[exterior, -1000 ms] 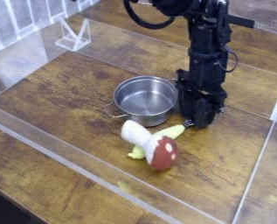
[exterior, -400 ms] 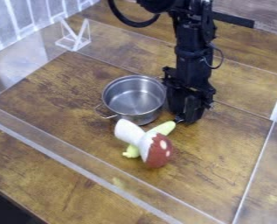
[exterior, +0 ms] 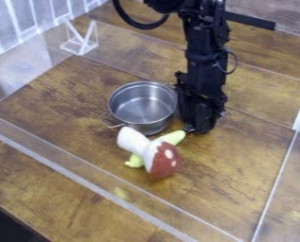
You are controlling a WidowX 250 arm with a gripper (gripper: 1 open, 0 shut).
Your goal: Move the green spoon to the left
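Note:
The green spoon [exterior: 172, 138] lies on the wooden table, pale yellow-green, slanting from lower left to upper right. A toy mushroom [exterior: 152, 153] lies across it and hides its middle. The spoon's lower end peeks out at the mushroom's left. My gripper [exterior: 195, 125] points straight down at the spoon's upper right end, fingertips at table level and closed around that end. The dark fingers hide the exact contact.
A steel pot [exterior: 142, 104] stands just left of the gripper, touching or nearly touching it. A clear acrylic wall [exterior: 63, 165] runs along the front and left. A white rack [exterior: 78, 38] sits at the back left. Bare wood lies left of the pot.
The gripper has shifted a little to the left with the spoon's end. The mushroom and the pot have slid left along with it.

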